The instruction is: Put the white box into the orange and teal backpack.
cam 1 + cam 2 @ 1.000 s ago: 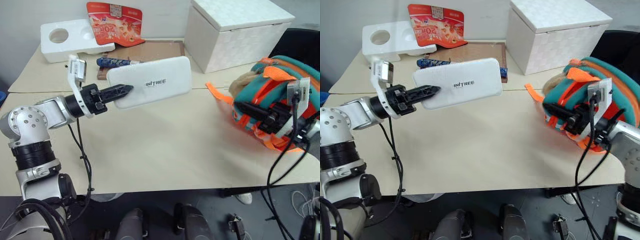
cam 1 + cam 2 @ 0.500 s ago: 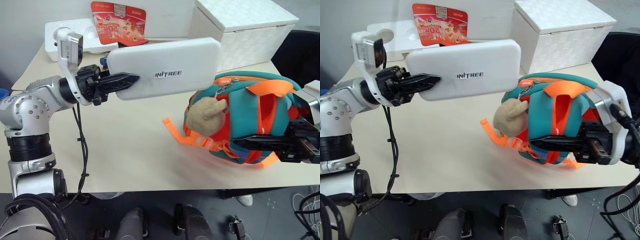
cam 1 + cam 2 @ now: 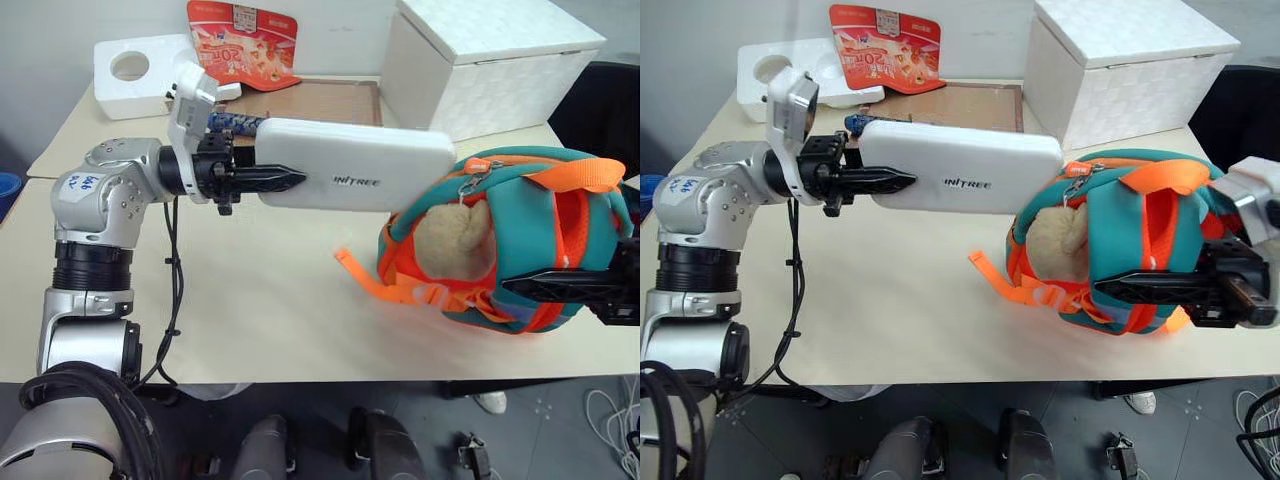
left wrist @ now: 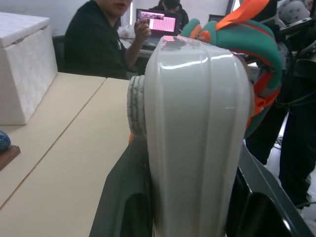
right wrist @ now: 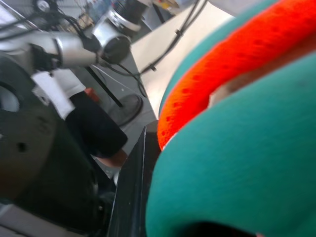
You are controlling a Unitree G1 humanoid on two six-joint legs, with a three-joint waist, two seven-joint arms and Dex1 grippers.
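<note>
While clamped in left fingers [image 3: 285, 181], white box [image 3: 355, 178] held level, far end just touching orange and teal backpack [image 3: 520, 250]; backpack gripped by shut right fingers [image 3: 1120, 285].

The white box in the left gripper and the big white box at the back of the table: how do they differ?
The white box is flat, thin and smooth with rounded corners; the big lidded box is tall, blocky and textured. The white box bears small dark lettering; none shows on the big lidded box. The white box is held level in the air by the left gripper; the big lidded box rests on the table. Both are white.
</note>
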